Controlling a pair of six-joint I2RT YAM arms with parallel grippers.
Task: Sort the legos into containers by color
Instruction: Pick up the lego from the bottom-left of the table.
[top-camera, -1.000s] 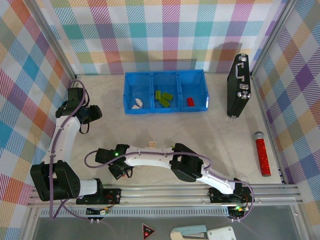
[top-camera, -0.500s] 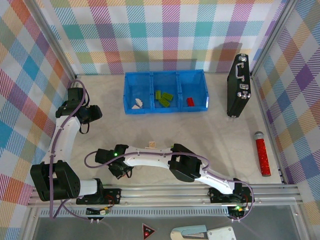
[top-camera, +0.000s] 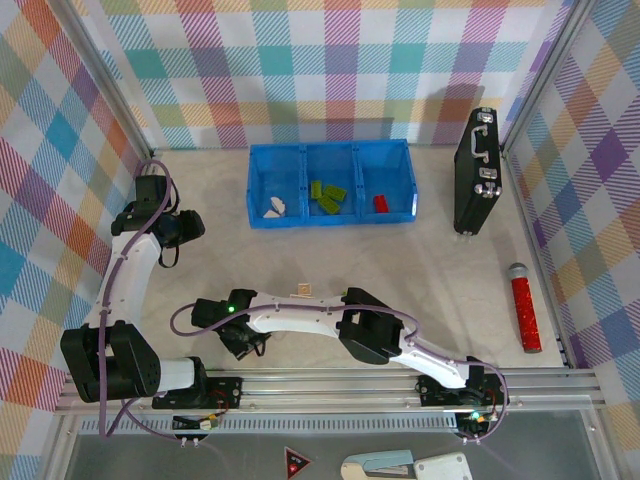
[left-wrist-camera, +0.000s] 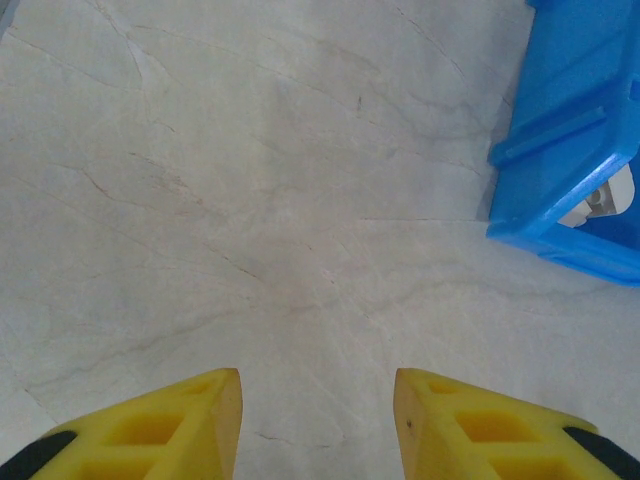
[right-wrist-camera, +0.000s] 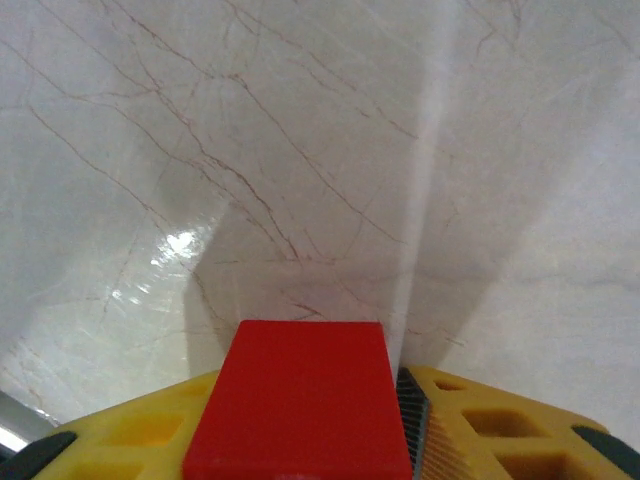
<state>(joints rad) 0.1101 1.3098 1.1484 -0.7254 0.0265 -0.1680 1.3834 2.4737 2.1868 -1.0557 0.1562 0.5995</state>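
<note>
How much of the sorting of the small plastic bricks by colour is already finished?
Done: white bricks, green bricks and one red brick lie in separate compartments of the blue plastic tray. Under way: the right gripper is closing on a second red brick. Remaining: a cream brick on the table.

**Q:** Arm construction?
**A:** White moulded link shells (top-camera: 130, 265), black joint housings (top-camera: 370, 338), and a purple cable (top-camera: 158, 190) routed along each arm. Green indicator lamps are lit.

**Q:** Fingers?
**A:** Yellow plastic fingers (left-wrist-camera: 205, 425) with hollow pockets and black heels.

Bare table (top-camera: 420, 270) before tray (top-camera: 300, 222); case (top-camera: 477, 172) right.
</note>
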